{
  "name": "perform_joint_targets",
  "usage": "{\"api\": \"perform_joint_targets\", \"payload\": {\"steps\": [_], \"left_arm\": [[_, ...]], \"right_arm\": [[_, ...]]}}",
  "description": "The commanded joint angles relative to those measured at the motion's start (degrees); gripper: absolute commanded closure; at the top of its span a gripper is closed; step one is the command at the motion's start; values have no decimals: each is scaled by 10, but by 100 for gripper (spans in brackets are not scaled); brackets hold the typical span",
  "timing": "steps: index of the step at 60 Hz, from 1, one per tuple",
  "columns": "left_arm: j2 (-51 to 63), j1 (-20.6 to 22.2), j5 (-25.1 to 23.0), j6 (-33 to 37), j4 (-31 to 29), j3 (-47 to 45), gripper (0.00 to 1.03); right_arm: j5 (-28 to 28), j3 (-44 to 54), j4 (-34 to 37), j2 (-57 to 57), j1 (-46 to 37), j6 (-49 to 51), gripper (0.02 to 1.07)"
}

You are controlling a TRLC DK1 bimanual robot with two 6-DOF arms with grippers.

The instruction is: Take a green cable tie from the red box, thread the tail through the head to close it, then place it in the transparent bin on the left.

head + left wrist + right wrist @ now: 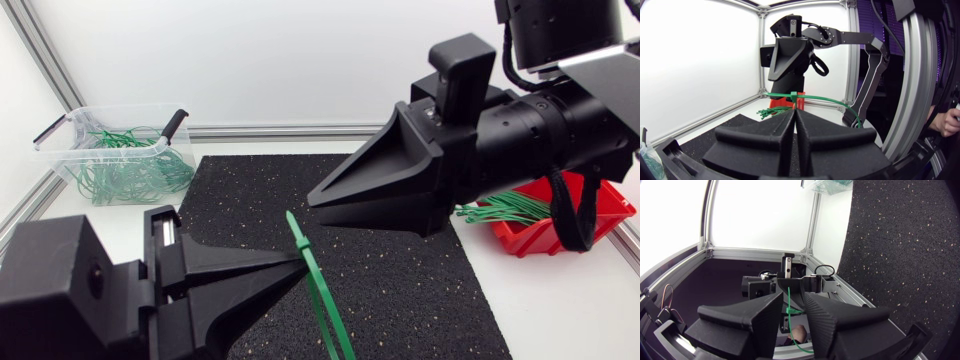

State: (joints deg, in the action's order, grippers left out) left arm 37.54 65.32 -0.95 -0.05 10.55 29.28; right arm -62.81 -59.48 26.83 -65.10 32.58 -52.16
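Observation:
My left gripper (298, 263) is shut on a green cable tie (318, 285) over the black mat. The tie's upper end rises just past the fingertips and its long part runs down toward the front edge. In the left wrist view the tie (792, 95) shows its head just ahead of my shut left gripper (794, 114), with the strap curving off to one side. My right gripper (312, 201) hangs close above the tie's upper end; in its own view the right gripper (793, 296) is open, with the tie (789, 305) showing in the gap, untouched.
The transparent bin (60, 128) with several green ties stands at the back left. The red box (598, 215) with more ties (505, 210) sits at the right, partly behind my right arm. A black mat (400, 270) covers the middle of the table.

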Motion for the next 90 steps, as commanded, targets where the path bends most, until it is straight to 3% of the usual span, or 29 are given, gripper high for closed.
{"api": "perform_joint_targets", "payload": {"steps": [1,23,54,64,78,90], "left_arm": [[-3,-5,5,33,3,-12,99],[2,-11,10,94,7,-20,99],[9,-22,9,115,9,-22,99],[9,-22,9,115,10,-22,99],[11,-19,9,115,11,-22,99],[24,20,18,114,12,-7,99]], "right_arm": [[-4,-15,1,-17,8,29,70],[-5,-23,6,-35,28,64,70],[-4,-36,31,-48,34,85,72],[3,-40,31,-50,32,94,101],[12,-51,31,-54,28,98,101],[31,-68,28,-96,21,96,101]]}}
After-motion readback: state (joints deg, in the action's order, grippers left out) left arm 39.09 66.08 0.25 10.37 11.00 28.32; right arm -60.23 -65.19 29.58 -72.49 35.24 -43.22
